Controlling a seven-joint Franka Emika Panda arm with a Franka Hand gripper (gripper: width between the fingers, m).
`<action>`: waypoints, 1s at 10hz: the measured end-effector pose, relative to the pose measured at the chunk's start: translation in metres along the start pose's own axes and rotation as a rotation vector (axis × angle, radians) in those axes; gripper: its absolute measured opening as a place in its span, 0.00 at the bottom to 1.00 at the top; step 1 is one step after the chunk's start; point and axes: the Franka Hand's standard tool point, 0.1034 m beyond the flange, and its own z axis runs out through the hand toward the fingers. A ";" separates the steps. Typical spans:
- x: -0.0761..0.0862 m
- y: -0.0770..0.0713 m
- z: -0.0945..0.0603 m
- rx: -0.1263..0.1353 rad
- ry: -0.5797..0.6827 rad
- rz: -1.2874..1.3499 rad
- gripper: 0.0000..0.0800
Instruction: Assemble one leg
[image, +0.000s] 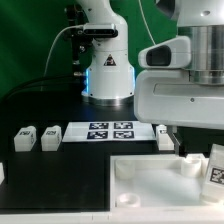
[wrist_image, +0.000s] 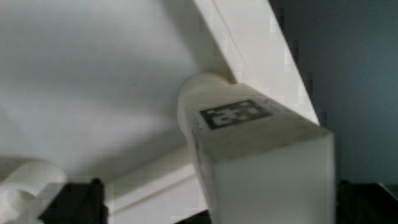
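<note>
My gripper (image: 200, 150) hangs at the exterior view's right, shut on a leg (image: 213, 165), a white oblong block with its tag showing. It holds the leg tilted over the near right corner of the large white square piece (image: 150, 182). In the wrist view the leg (wrist_image: 267, 160) fills the middle, tag (wrist_image: 235, 113) facing the camera. Its far end meets the edge of the square piece (wrist_image: 89, 90). The dark fingers (wrist_image: 75, 200) show on either side of it at the frame's edge, around my gripper (wrist_image: 222, 208). Two more legs (image: 24, 138) (image: 50, 137) lie at the exterior view's left.
The marker board (image: 105, 131) lies mid-table in front of the arm's base (image: 105, 70). A white piece (image: 165, 136) stands by its right end, and another white piece (image: 2, 172) sits at the left edge. A round knob (wrist_image: 27, 180) shows on the square piece.
</note>
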 end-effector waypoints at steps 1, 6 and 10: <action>0.000 0.005 0.003 0.001 0.007 -0.065 0.81; 0.001 0.010 0.004 0.001 0.013 -0.004 0.49; 0.003 0.004 0.007 0.021 -0.005 0.553 0.36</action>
